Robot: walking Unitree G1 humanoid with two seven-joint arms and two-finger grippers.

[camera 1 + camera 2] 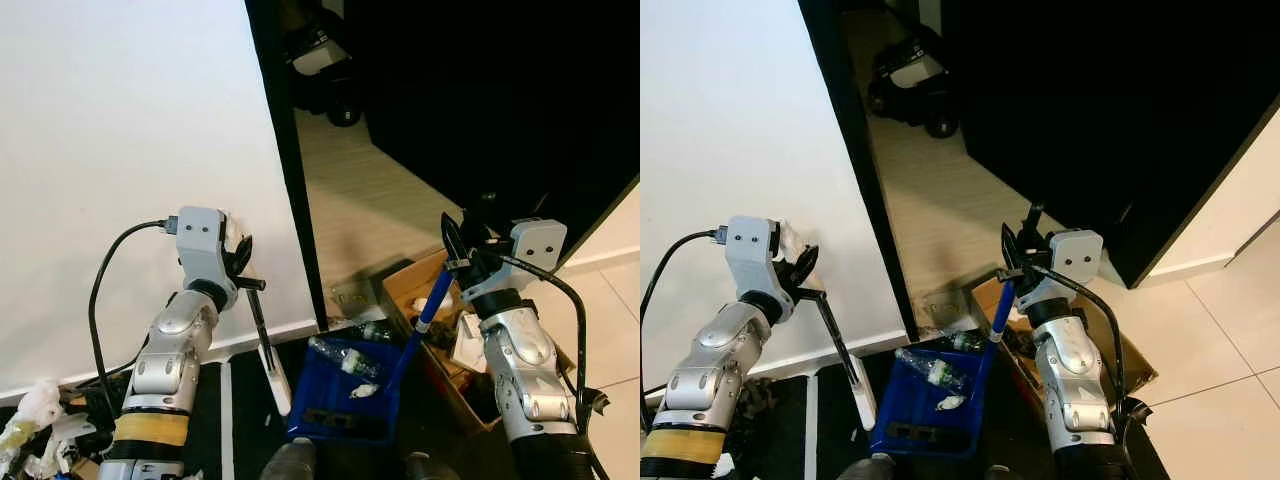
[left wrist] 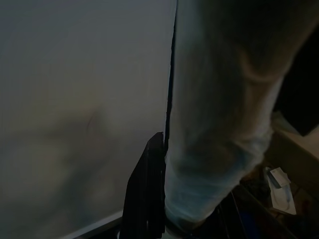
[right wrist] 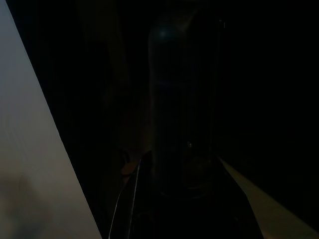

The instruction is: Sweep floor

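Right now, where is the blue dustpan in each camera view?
Left eye view: blue dustpan at bottom centre.
Right eye view: dustpan at the bottom, left of centre.
Left wrist view: too dim to tell.
Right wrist view: too dark to tell.
Shared landmark: the black door frame running down to just above it.

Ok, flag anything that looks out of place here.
The blue dustpan holds a whole clear plastic bottle plus crumpled scraps, bulky for sweepings. Beside it a torn-open cardboard box of clutter sits in the doorway, blocking the passage.
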